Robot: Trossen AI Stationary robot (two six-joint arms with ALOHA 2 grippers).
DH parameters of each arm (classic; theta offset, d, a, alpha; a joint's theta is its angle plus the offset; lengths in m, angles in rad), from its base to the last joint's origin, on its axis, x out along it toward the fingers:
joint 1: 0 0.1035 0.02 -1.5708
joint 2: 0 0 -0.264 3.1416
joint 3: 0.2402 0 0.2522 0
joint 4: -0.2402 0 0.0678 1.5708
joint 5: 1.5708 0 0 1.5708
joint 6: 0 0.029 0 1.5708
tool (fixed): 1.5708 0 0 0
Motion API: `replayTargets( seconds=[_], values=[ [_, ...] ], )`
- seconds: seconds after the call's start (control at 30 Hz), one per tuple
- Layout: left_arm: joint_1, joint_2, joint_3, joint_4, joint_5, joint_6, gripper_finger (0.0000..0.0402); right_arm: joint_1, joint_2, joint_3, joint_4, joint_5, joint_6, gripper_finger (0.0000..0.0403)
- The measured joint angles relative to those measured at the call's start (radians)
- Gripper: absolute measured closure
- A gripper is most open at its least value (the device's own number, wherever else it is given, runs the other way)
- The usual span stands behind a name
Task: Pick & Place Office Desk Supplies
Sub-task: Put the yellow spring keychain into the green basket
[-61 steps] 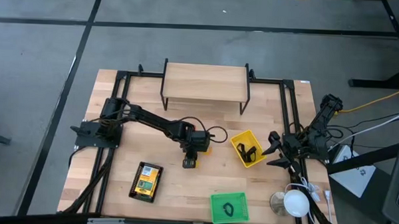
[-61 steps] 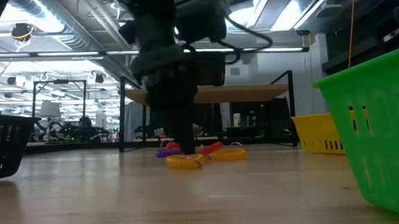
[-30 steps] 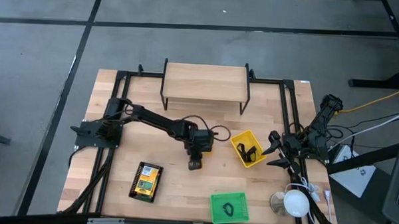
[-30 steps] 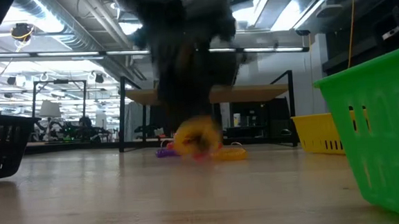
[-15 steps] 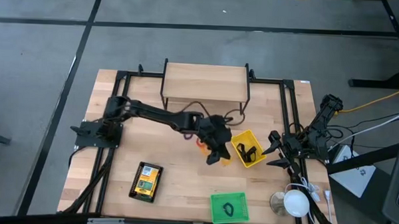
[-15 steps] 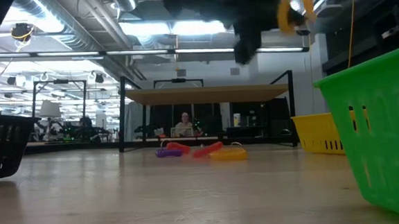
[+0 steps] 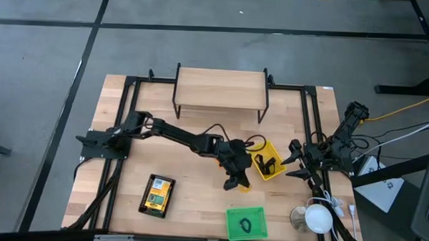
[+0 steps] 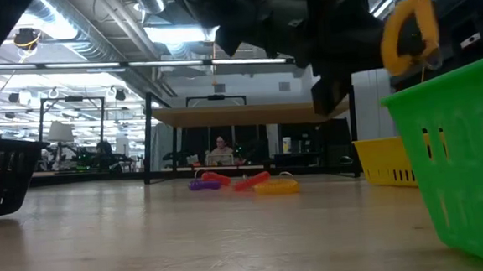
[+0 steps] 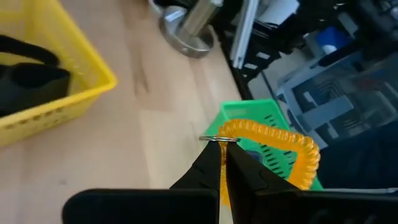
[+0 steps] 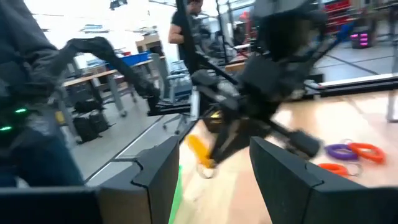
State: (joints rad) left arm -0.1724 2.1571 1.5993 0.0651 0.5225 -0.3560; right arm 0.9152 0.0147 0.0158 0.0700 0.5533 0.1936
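- While my left gripper [image 9: 222,144] pinches the yellow ring [image 9: 273,140] by its edge, it may swing loose.
- Released early, it misses the green bin [image 7: 245,223].
- Right gripper [image 10: 211,163]: parked, half open.

A light wooden table [image 7: 190,195] carries a square yellow bin [image 7: 269,159], a square green bin [image 7: 244,223], a flat yellow printed box [image 7: 157,195], a wooden shelf riser [image 7: 221,87] and loose coloured rings [image 8: 243,182].

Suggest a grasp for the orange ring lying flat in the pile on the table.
Take the orange ring by its thin rim, coming straight down from above: it lies flat, so one finger goes inside the loop and one outside. Its near edge looks freest; the red ring lies close beside it.
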Motion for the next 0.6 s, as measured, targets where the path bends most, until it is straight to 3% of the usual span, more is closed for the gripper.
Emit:
replayTargets(
  seconds=[0.33,0.6],
  values=[
    [-0.078,0.002,-0.002,0.054,0.032,0.018,0.0398,-0.002,0.058,0.001,-0.003,-0.015,0.000,0.0204],
    [-0.144,0.002,-0.001,0.214,0.039,0.005,0.0398,-0.002,0.158,0.001,-0.003,-0.014,0.000,0.0204]
  ],
)
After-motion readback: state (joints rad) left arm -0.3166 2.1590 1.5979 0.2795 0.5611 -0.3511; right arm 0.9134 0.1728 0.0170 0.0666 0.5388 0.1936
